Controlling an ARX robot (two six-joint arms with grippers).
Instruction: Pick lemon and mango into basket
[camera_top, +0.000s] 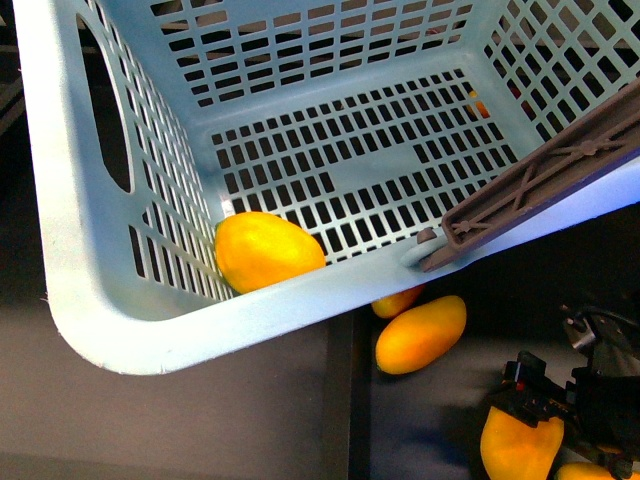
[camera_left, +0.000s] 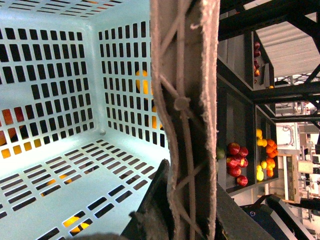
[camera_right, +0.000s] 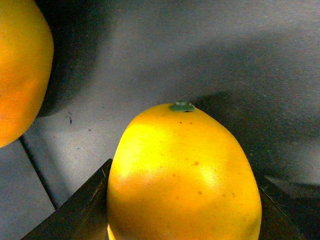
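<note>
Clamps a mango (camera_top: 520, 450) in the right gripper (camera_top: 526, 410), down low — pinches the basket handle (camera_left: 185, 100) in the left gripper (camera_left: 180, 216).

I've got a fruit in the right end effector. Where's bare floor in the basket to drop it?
Most of the basket floor is bare: the middle and far side, up to the far and right walls. Only the near-left corner is taken, by a yellow fruit. The handle crosses the near-right rim.
</note>
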